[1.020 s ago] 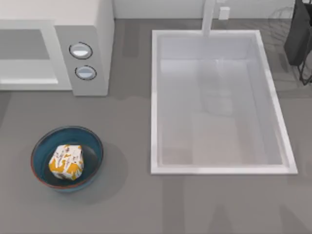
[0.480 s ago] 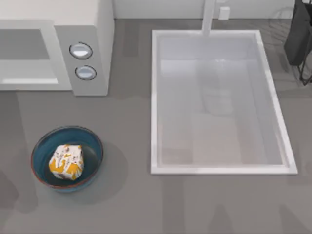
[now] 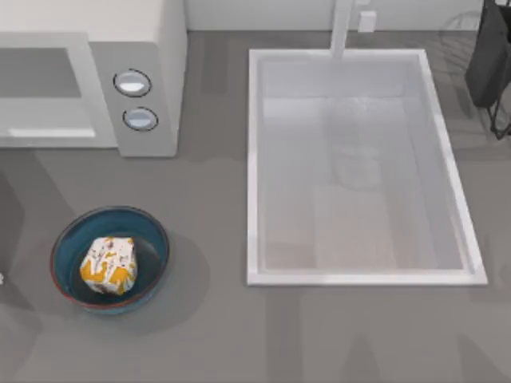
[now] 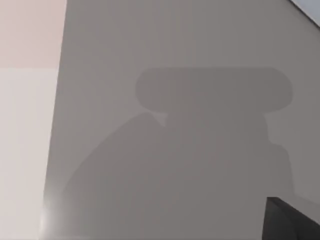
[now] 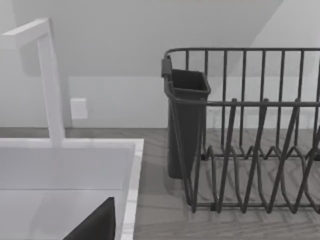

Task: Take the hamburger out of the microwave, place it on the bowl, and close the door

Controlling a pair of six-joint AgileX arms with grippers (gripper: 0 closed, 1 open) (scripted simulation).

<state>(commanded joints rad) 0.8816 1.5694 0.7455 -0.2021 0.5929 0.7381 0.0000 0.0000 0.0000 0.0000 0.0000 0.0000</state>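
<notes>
The hamburger [image 3: 108, 265], a white-wrapped lump with orange patches, rests inside the blue bowl [image 3: 158, 239] at the table's front left. Behind it, at the back left, is the white microwave [image 3: 152, 48] with two round knobs [image 3: 132, 82]; its front shows a grey rectangle in a white frame. I cannot pick out the door as a separate panel. The left wrist view looks at the grey tabletop [image 4: 175, 50] crossed by an arm's shadow, with a dark corner of my left gripper [image 4: 292, 220] at the picture's edge. A dark corner of my right gripper [image 5: 95, 225] hangs over the sink.
A large white sink [image 3: 254, 159] with a white faucet [image 3: 342, 28] takes up the table's middle and right. A dark wire dish rack with a caddy [image 5: 187, 125] stands at the back right [image 3: 489, 64]. Open grey tabletop lies between bowl and sink.
The arm shadows on the table's left side have shifted and grown toward the microwave. The hamburger and bowl have not moved.
</notes>
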